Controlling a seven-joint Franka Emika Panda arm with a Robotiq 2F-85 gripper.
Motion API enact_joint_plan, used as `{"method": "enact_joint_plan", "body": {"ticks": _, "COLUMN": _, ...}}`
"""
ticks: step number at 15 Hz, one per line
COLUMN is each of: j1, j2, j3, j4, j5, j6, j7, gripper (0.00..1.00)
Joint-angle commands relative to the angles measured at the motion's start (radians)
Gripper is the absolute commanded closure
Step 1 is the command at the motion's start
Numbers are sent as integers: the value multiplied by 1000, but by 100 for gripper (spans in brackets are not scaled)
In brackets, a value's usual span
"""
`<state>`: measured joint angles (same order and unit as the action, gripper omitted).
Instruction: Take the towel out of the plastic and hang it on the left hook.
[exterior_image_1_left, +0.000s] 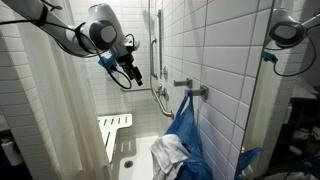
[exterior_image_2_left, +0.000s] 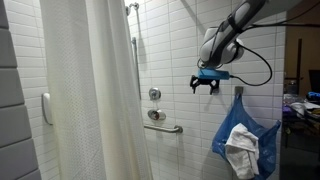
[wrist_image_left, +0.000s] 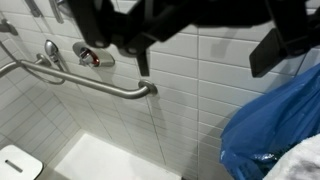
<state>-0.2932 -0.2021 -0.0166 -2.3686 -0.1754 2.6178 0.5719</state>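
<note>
White tile is lining a shower stall where a curtain (exterior_image_2_left: 85, 100) is hanging at the left and a chrome grab bar (exterior_image_2_left: 165, 127) is running along the wall beside it. Right of the bar, the gripper (exterior_image_2_left: 207, 86) is hovering close to the wall, its jaws standing wide apart and holding nothing. Near it the left hook (exterior_image_1_left: 182, 83) is jutting from the tile, appearing bare. The bag (exterior_image_2_left: 250, 125) is dangling by its handles from about the neighbouring peg, though the loop itself is too small to make out. The towel (exterior_image_2_left: 243, 150) is bulging in a crumpled bunch out of the bag's open front, low down and well below the gripper. The step in hand is judged to be the reach for the cloth. Doing it well is looking like a matter of coming down and rightward with the jaws wide, then aiming at the thick fold that is standing proud of the plastic. Catching the thin blue film along with the cloth is risking dragging the whole bag off its peg. A bite near the towel's middle, drawn up and out slowly, is likely leaving two limp tails to drape over the hook.
</note>
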Motion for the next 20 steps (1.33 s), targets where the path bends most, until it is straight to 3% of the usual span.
{"method": "enact_joint_plan", "body": {"ticks": 1, "j1": -19, "j2": 84, "j3": 12, "j4": 92, "j5": -84, "j6": 18, "j7": 242, "gripper": 0}}
{"method": "enact_joint_plan", "body": {"ticks": 5, "j1": -76, "j2": 146, "j3": 46, "j4": 158, "j5": -274, "j6": -8, "j7": 559, "gripper": 0}}
{"method": "enact_joint_plan", "body": {"ticks": 6, "j1": -27, "j2": 158, "j3": 1, "j4": 171, "j5": -332, "j6": -23, "j7": 635, "gripper": 0}}
{"method": "enact_joint_plan", "body": {"ticks": 14, "j1": 85, "j2": 161, "j3": -34, "j4": 156, "j5": -782, "j6": -165, "j7": 1047, "gripper": 0}}
{"method": "enact_joint_plan", "body": {"ticks": 17, "j1": 125, "j2": 178, "j3": -32, "j4": 159, "j5": -850, "j6": -246, "j7": 1116, "gripper": 0}}
{"method": "enact_joint_plan", "body": {"ticks": 20, "j1": 153, "j2": 216, "j3": -34, "j4": 181, "j5": -822, "j6": -321, "j7": 1110, "gripper": 0}}
